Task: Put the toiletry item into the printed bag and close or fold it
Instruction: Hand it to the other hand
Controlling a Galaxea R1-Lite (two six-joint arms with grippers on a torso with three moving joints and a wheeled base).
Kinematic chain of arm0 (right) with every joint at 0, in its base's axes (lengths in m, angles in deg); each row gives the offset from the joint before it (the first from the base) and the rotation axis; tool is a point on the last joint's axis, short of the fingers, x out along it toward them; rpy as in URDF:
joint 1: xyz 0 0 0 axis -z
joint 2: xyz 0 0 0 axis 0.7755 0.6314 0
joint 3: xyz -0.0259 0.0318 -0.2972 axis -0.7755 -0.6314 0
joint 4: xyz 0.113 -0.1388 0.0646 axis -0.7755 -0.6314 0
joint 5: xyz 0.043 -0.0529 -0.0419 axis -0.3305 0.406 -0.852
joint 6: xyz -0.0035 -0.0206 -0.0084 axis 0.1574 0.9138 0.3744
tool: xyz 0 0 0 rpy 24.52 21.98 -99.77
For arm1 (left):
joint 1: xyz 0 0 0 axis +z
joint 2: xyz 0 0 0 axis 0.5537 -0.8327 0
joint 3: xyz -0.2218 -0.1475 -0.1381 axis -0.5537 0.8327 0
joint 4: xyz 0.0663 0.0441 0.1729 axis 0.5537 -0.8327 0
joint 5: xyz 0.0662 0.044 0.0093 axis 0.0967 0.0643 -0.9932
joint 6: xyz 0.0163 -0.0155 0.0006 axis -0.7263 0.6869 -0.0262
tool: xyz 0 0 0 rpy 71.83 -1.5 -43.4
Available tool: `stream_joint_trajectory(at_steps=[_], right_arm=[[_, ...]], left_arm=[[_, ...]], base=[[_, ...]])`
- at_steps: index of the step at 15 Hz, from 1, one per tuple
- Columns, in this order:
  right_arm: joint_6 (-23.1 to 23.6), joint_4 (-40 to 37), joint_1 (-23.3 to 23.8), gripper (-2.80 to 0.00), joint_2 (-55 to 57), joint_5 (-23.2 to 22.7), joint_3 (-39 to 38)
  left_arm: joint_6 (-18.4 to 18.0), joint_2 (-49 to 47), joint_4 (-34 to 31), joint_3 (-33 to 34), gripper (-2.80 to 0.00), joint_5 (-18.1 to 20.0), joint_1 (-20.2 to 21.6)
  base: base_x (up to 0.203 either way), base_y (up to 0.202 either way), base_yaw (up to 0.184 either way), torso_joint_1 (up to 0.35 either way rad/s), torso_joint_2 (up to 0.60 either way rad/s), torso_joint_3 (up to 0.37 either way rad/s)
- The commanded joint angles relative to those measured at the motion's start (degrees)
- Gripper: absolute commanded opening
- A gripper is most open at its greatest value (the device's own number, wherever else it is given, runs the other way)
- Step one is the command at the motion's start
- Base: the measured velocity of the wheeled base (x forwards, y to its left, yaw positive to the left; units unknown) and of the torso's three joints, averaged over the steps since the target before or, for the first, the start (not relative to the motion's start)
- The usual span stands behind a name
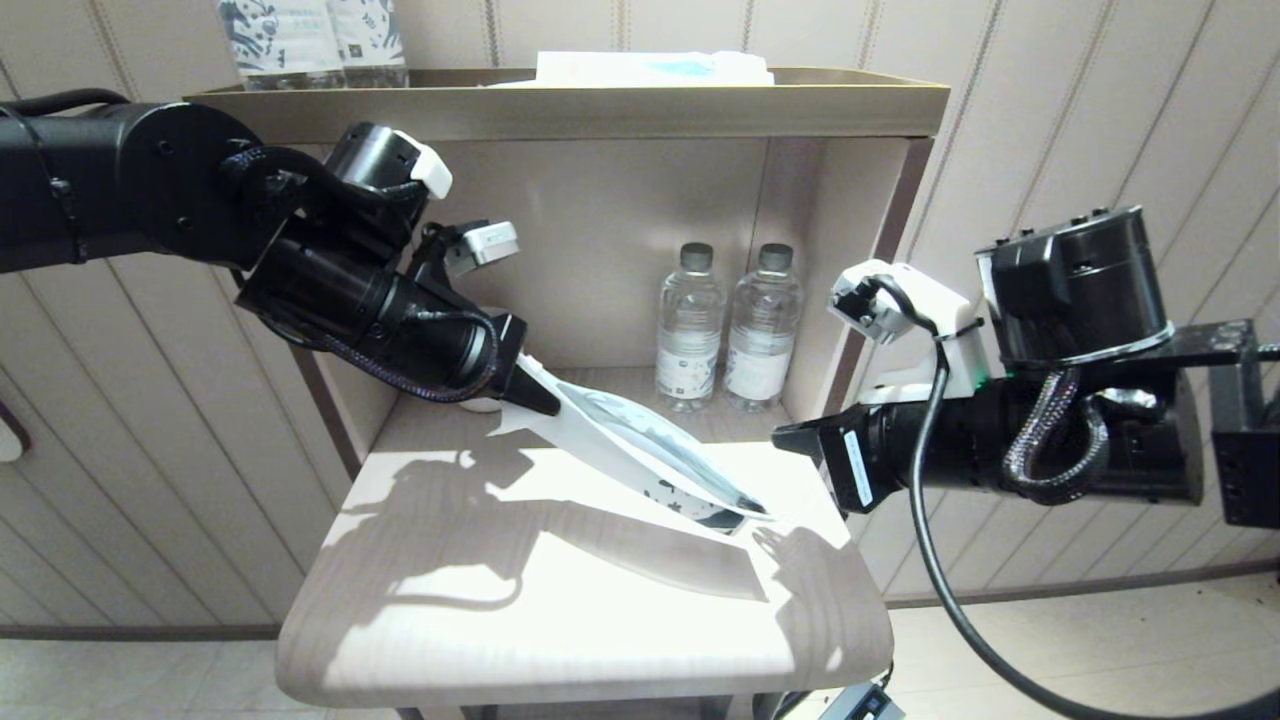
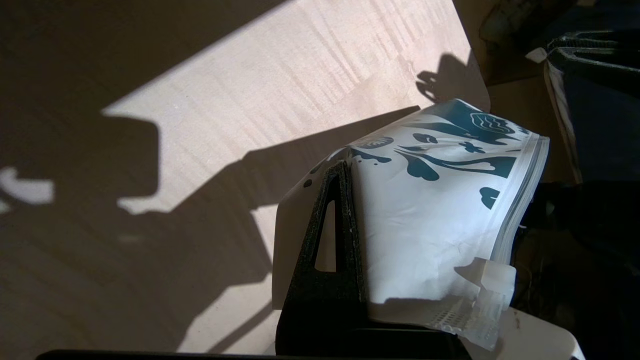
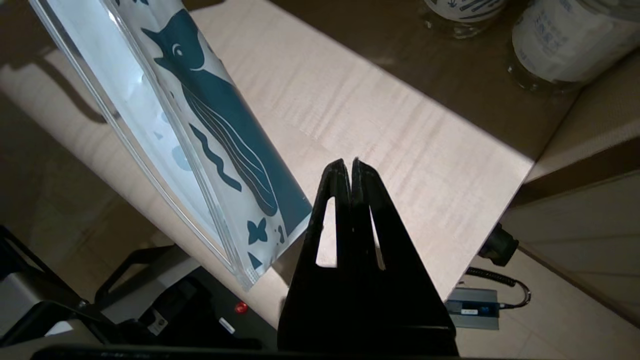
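Observation:
The printed bag point(image 1: 640, 450), a long white pouch with a teal print, hangs slanted over the table point(image 1: 560, 630). My left gripper point(image 1: 535, 395) is shut on its plain upper end, and its printed lower end hangs a little above the table near the right edge. In the left wrist view the bag point(image 2: 440, 210) wraps around one black finger point(image 2: 335, 225). My right gripper point(image 1: 785, 437) hovers just right of the printed end, shut with nothing in it. In the right wrist view the bag point(image 3: 210, 130) lies beside that gripper point(image 3: 348, 165). No toothbrush shows in any view.
Two water bottles point(image 1: 725, 330) stand at the back of the shelf niche. The top tray point(image 1: 600, 105) carries a white-and-blue package point(image 1: 655, 68) and more bottles point(image 1: 310, 40). The table's right edge lies directly under my right gripper.

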Motion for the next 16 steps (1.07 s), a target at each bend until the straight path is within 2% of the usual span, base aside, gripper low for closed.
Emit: stream_joint_trajectory(at_steps=[1,7,8,11,12,13,15,16], right_arm=[[0.0,0.0,0.0,-2.80,-0.1,0.0,-0.1],[0.4,0.6,-0.1,-2.80,-0.8,-0.1,-0.9],[0.7,0.7,-0.2,0.00,-1.0,0.0,-1.6],[3.6,1.7,0.4,0.00,-2.6,-0.7,-3.3],[5.4,1.7,2.6,0.00,-3.7,-2.2,-4.3],[7.1,1.7,5.2,0.00,-5.3,-7.3,-5.2],[9.1,1.4,8.4,0.00,-8.8,-21.6,-7.5],[11.9,1.4,10.9,0.00,-9.7,-25.2,-9.2]], left_arm=[[0.0,-0.3,-0.2,0.2,-2.80,0.2,0.0],[0.0,-0.4,-0.2,0.2,-2.80,0.2,0.0],[0.1,-0.4,-0.2,0.1,-2.80,0.2,0.0],[0.1,0.1,-0.3,-0.2,-2.80,0.1,0.7],[0.1,0.0,-0.4,-0.5,-2.80,0.2,1.0],[0.1,-0.1,-0.9,-0.9,-2.80,0.2,1.1],[0.1,-0.4,-1.9,-1.9,-2.80,0.4,1.2],[0.0,-0.2,-2.2,-1.9,-2.80,0.4,1.2]], base=[[0.000,0.000,0.000,0.000,0.00,0.000],[0.000,0.000,0.000,0.000,0.00,0.000],[0.000,0.000,0.000,0.000,0.00,0.000],[0.000,0.000,0.000,0.000,0.00,0.000],[0.000,0.000,0.000,0.000,0.00,0.000],[0.000,0.000,0.000,0.000,0.00,0.000],[0.000,0.000,0.000,0.000,0.00,0.000],[0.000,0.000,0.000,0.000,0.00,0.000]])
